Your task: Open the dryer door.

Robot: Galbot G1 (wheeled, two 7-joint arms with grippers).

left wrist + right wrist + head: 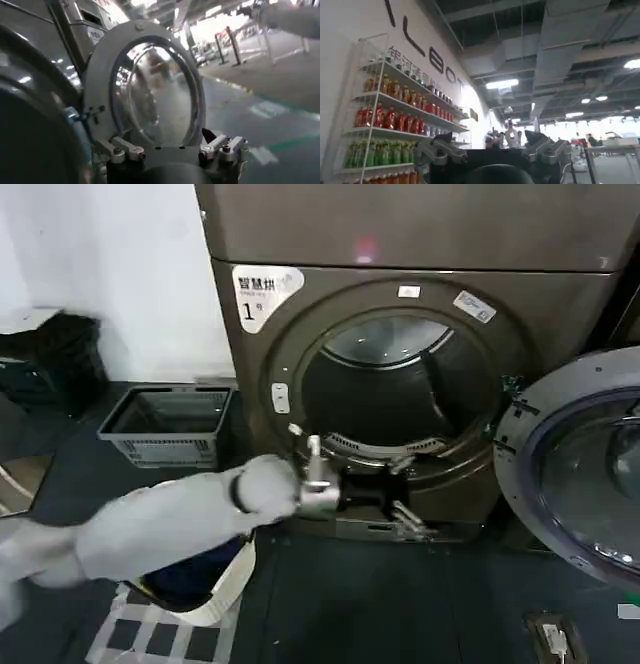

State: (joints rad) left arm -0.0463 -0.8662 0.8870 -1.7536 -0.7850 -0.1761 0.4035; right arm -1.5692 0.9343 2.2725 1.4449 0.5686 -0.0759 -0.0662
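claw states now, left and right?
Left claw: open, empty, in front of the drum opening.
Right claw: open, empty, facing shelves.

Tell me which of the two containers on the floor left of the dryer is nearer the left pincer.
The white-rimmed bag under the left arm, with dark contents; the grey laundry basket sits farther back.

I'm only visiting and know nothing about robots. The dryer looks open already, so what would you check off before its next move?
1. Dryer door swung wide to the right: ok.
2. Drum opening of the dryer unobstructed: ok.
3. Left hand low in front of the opening, open, holding nothing: ok.
4. Left hand apart from the door: ok.
5. Basket on the floor left of the dryer, out of the arm's way: ok.
6. Right hand open, pointing at a drinks shelf; its distance from the dryer: cannot tell.
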